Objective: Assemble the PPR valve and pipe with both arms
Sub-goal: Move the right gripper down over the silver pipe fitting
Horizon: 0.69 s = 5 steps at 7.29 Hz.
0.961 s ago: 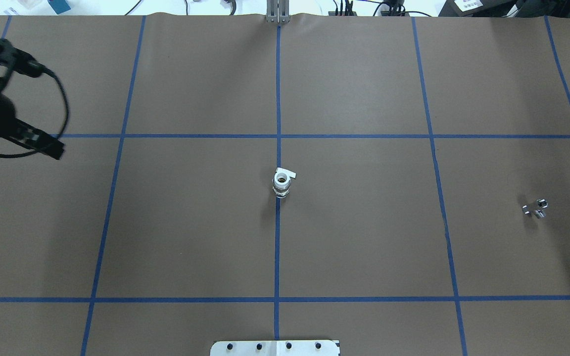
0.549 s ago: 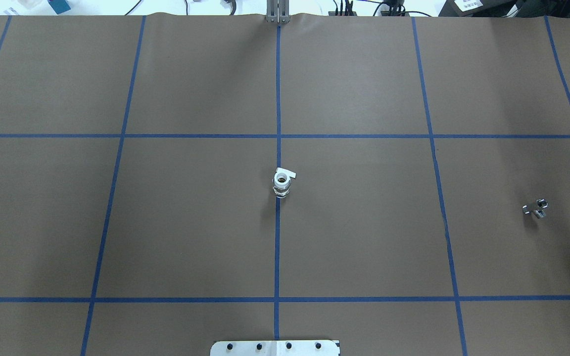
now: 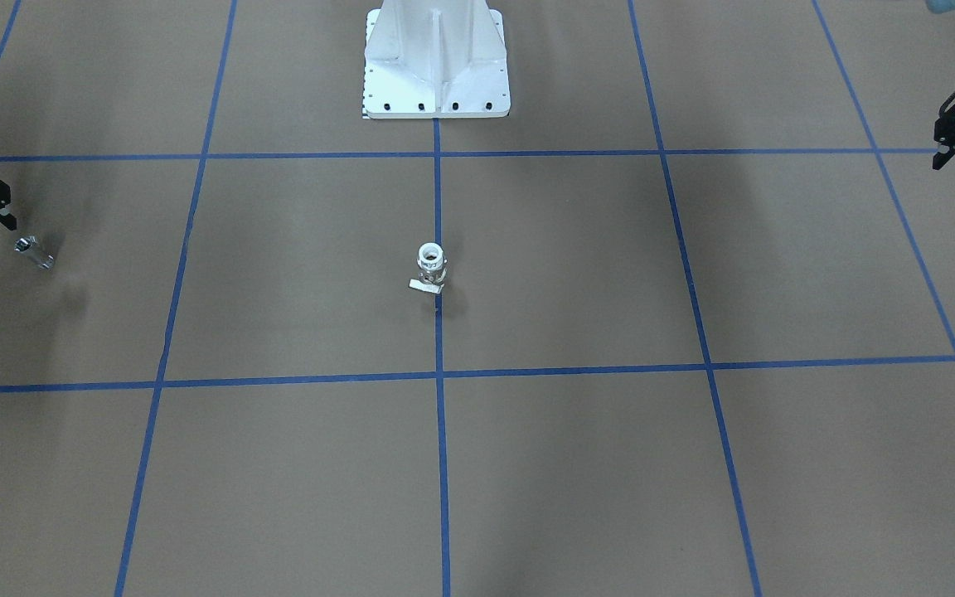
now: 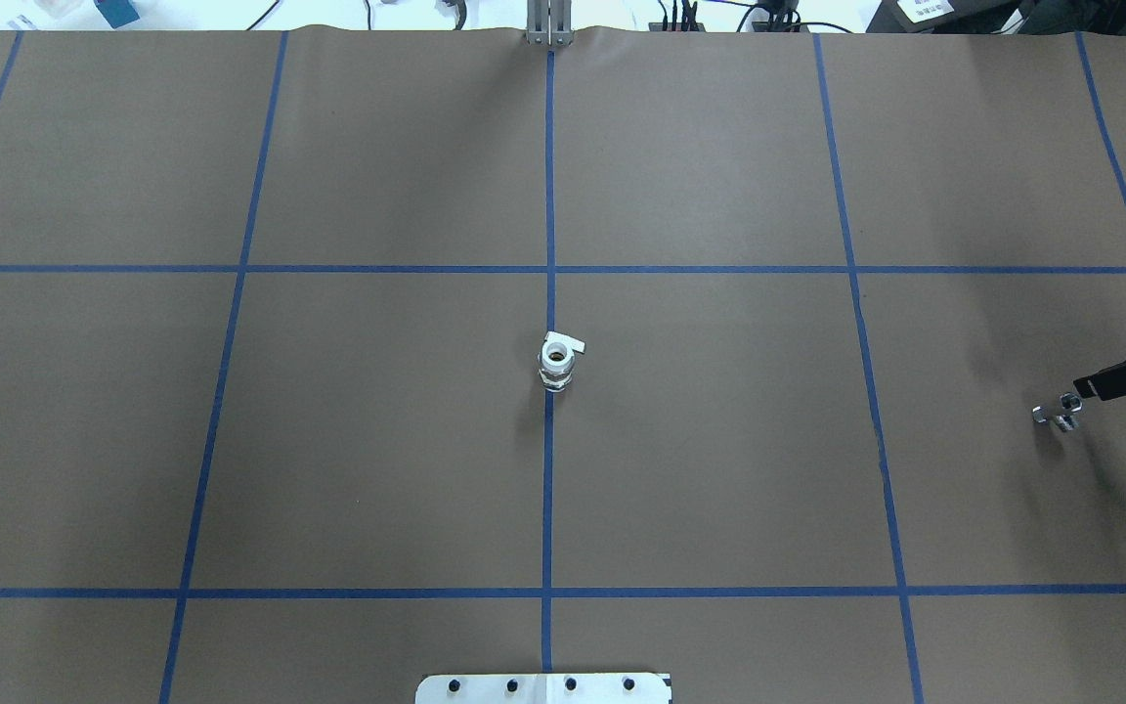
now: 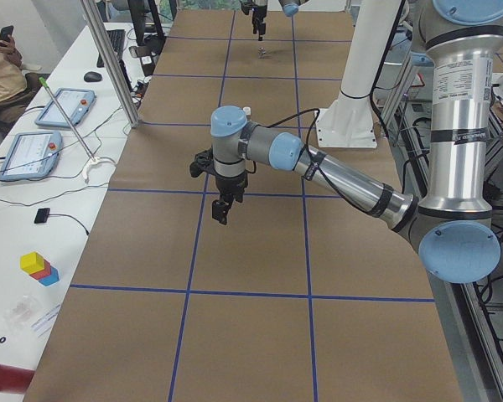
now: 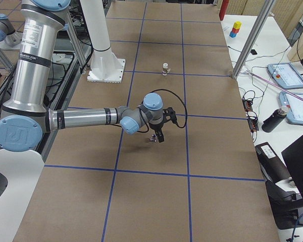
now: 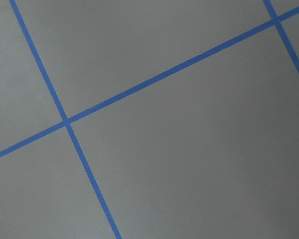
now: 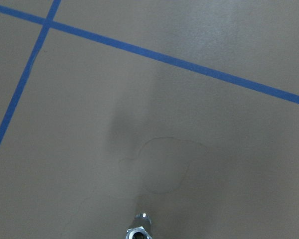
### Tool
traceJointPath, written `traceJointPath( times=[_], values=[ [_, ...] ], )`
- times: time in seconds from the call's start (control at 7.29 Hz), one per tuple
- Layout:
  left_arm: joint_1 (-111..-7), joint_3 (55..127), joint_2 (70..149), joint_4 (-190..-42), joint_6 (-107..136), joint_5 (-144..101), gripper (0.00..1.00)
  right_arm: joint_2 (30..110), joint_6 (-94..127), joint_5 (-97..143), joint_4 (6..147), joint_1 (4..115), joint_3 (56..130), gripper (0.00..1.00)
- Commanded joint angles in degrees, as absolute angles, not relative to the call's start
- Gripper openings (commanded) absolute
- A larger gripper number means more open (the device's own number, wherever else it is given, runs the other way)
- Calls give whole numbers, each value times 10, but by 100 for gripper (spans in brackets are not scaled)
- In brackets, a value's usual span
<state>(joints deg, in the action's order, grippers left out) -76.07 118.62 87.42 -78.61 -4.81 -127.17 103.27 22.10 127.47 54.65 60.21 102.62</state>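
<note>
Two parts sit well apart: PPR valve (image 4: 557,361) stands upright on the centre tape line (image 4: 547,489), white ring up, and the pipe (image 4: 1058,412) lies far out on the right arm's side. Right gripper (image 6: 159,134) hangs just beside the pipe, jaws spread and empty, probably lining up to grab it. Left gripper (image 5: 222,208) hovers over bare table (image 4: 719,440) far from the valve; it's wide open.
</note>
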Motion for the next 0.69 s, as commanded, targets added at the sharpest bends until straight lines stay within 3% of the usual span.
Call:
traceJointPath(
  times=[0.0, 0.55],
  values=[
    [-761, 1186, 875, -787, -48, -1273, 100, 1033, 224, 1269, 481, 573, 981, 100],
    [-761, 1187, 874, -788, -49, -1273, 100, 1027, 249, 1234, 481, 539, 981, 100]
  ],
)
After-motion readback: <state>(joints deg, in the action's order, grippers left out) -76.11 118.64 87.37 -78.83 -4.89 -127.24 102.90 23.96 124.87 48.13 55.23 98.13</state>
